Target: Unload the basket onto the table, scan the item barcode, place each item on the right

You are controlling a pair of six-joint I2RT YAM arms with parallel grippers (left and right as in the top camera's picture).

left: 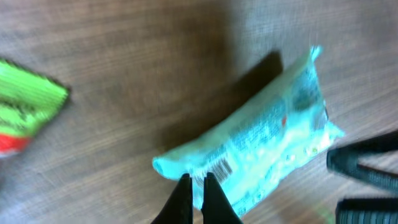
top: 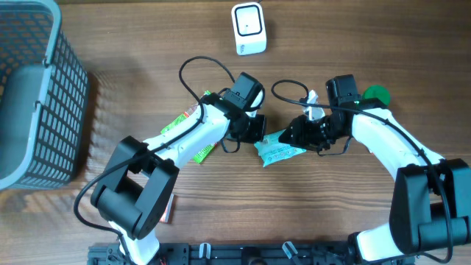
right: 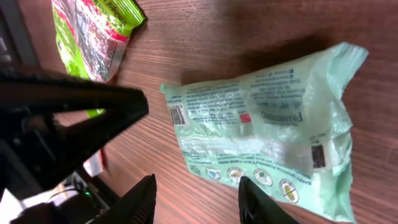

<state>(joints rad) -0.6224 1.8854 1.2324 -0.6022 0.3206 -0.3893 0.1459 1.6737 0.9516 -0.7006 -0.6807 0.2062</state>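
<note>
Mint-green packet point(top: 278, 151) lying on the bench point(top: 331, 221) at frame centre, between both arms, barcode point(right: 177, 115) side up. Left gripper point(left: 196, 177), pressed together, holds nothing, just clear of the packet's barcode end, probably so the code stays uncovered for presenting. Right gripper point(right: 196, 183) stands spread at the packet's right end, holding nothing. Scanner point(top: 249, 28) sits well apart at upper centre. Grey basket point(top: 70, 110), left edge, shows no item inside; a green pouch point(top: 193, 126) lies under the left arm
</note>
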